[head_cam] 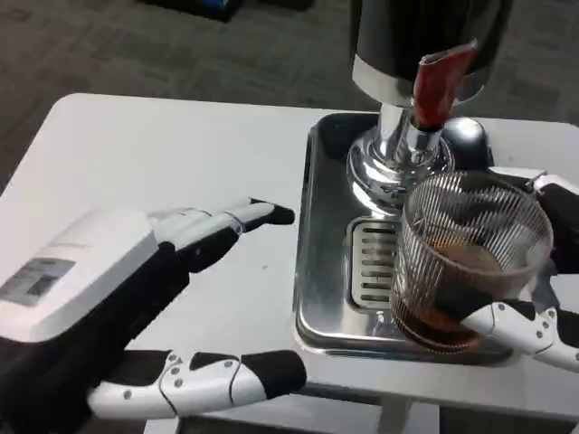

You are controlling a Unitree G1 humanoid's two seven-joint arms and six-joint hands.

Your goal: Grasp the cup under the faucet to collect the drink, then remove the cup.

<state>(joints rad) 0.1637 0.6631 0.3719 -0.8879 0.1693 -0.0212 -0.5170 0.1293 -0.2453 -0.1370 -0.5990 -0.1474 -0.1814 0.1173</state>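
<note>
A clear ribbed cup (470, 262) with dark drink in its lower part stands over the steel tray (317, 271), just in front of the dispenser's faucet with its red lever (439, 81). My right hand (543, 298) grips the cup from the right side, one finger across its lower front and another behind its rim. My left hand (136, 307) hovers over the white table left of the tray, fingers spread, holding nothing.
The dispenser's chrome base (393, 163) and dark body stand at the back of the tray. A slotted drip grate (371, 262) lies beside the cup. The white table (163, 154) ends near the bottom of the picture, with dark carpet beyond it.
</note>
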